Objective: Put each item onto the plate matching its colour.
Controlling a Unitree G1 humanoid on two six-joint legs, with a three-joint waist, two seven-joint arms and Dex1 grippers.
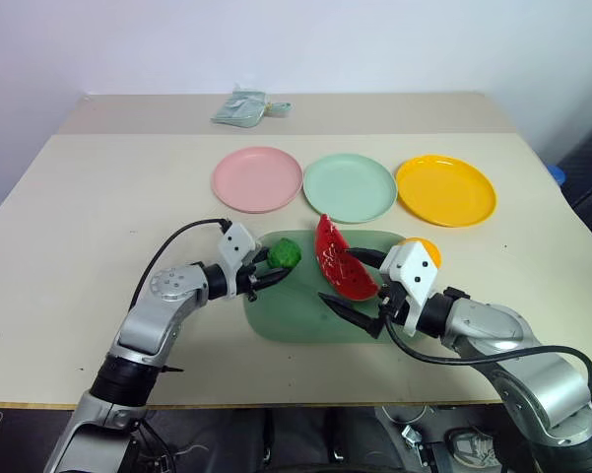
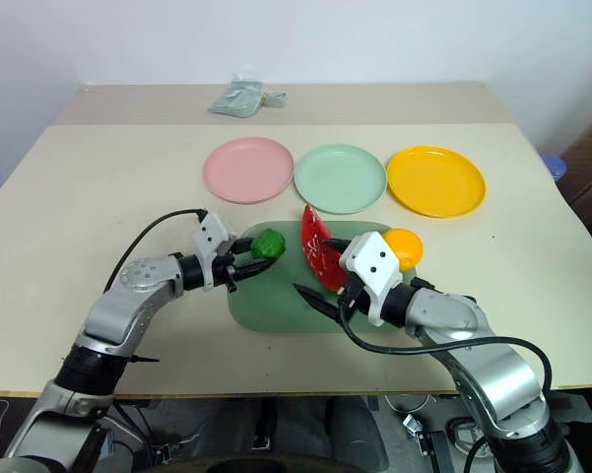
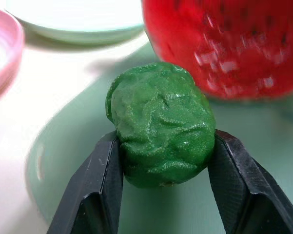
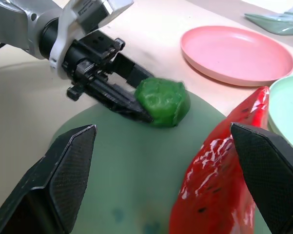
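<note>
Left gripper (image 1: 272, 273) has its two black fingers pressed against either side of the bumpy dark green toy ball (image 1: 285, 253), which still sits on the large green rounded-rectangle board (image 1: 276, 320), at the board's far left corner. The grip looks only just made, so the step in hand is judged to be securing the ball before carrying it. To do it well, the fingers should bite on the ball's widest part, as the left wrist view shows them doing, and the lift should go straight up before swinging toward the pale mint green round plastic plate (image 1: 350, 187), which lies just beyond the board between the pink plate (image 1: 257, 178) and the yellow-orange plate (image 1: 445, 189).

Beside the ball on the board, the red watermelon wedge with dark seeds stands tilted on edge; the lift must not brush it. The round orange toy fruit (image 1: 424, 247) sits at the board's far right corner.

Reaching in low from the board's left, the left arm holds its gripper nearly level. Right gripper (image 1: 356, 287) gapes wide around the wedge without gripping it, its arm coming in from the board's right.
</note>
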